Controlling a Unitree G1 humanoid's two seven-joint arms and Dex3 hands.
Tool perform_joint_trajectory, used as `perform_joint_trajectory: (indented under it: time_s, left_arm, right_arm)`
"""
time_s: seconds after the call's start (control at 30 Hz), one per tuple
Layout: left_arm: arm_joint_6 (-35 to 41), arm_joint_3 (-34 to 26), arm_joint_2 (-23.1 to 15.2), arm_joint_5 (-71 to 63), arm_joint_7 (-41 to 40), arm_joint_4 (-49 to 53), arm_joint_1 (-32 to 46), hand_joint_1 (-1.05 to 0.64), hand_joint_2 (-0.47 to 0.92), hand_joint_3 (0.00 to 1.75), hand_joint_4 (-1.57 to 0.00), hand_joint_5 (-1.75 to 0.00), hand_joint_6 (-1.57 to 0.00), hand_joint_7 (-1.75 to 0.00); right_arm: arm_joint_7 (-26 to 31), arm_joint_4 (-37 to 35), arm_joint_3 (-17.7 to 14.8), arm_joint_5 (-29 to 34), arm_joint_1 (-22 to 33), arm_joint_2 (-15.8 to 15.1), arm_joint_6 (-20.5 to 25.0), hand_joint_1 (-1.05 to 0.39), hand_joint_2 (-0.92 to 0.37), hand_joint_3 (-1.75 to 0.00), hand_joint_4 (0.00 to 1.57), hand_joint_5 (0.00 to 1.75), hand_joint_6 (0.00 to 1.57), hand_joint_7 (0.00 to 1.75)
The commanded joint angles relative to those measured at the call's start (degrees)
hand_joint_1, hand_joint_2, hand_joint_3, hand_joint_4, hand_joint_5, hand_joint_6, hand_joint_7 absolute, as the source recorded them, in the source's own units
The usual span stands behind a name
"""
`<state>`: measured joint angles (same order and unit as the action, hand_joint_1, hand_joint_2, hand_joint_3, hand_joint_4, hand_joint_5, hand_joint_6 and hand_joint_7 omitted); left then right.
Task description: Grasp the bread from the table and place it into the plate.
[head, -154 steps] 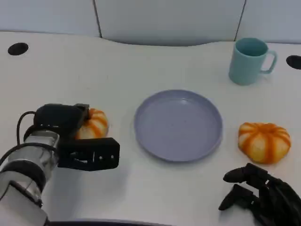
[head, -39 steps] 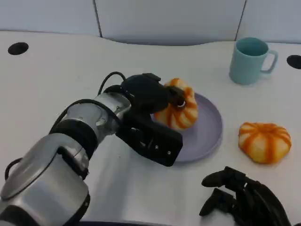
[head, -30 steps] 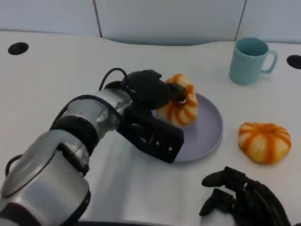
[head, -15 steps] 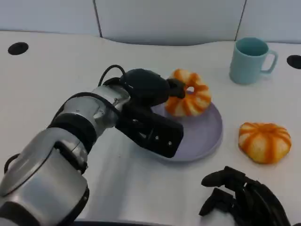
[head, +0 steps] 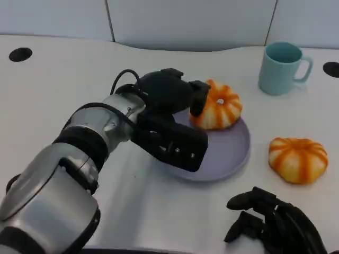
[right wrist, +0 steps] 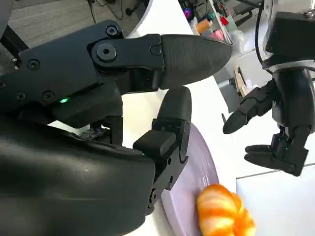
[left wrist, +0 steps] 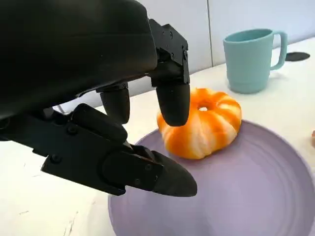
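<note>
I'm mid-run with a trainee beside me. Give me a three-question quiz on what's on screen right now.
1. True or false: the bread near the left hand lies on the plate.
2. Which item stands at the table's far right? A) teal mug B) bowl C) bottle
3. Fill in: a second bread lies on the table, to the plate's ____.

Key: 1 true; 2 A; 3 right. In the left wrist view the left hand's fingers are spread with nothing between them. The right hand rests low near the table's front edge.

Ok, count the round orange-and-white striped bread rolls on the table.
2. One striped bread roll sits on the far edge of the lilac plate, beside the left hand. The other bread roll lies on the white table right of the plate.
</note>
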<state>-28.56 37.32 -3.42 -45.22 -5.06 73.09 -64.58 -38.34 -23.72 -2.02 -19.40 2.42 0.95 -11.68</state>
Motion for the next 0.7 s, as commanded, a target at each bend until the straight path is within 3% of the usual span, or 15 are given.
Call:
perform_joint_trajectory:
  time_s: [0.03,0.43,0.57,0.7]
  left_arm:
    - [-2.3,-1.78,-2.19,1.8,-1.69,-0.76,0.07,-0.8,0.92,0.14,0.0,-1.57,-0.01,-1.55]
    - [-9.56,-10.35,-7.72,10.74,0.17,-3.16,5.27,-0.81,0.92,0.24,0.0,-1.65,0.0,-1.53]
    - [-12.65,-15.94,-9.06,18.27,6.21,-4.67,8.89,-0.8,0.92,0.23,0.0,-1.64,0.0,-1.43]
    - [-14.61,-20.09,-9.92,24.32,12.14,-7.23,12.3,-0.78,0.92,0.26,0.0,-1.56,-0.04,-1.18]
  right_arm:
    - [0.15,-0.09,-0.46,-0.37,0.12,-0.47,0.32,-0.46,-0.92,-0.43,0.57,1.42,0.6,0.96]
    - [-0.94,-1.57,-1.33,-1.11,-0.92,-1.09,0.7,-0.46,-0.92,-0.4,0.57,1.41,0.61,0.96]
    - [-0.88,-2.15,-1.77,-0.97,-1.22,-1.25,0.3,-0.48,-0.92,-0.41,0.58,1.41,0.61,0.97]
    - [-1.14,-2.63,-2.21,-1.14,-1.55,-1.29,0.56,-0.46,-0.92,-0.42,0.58,1.41,0.6,0.97]
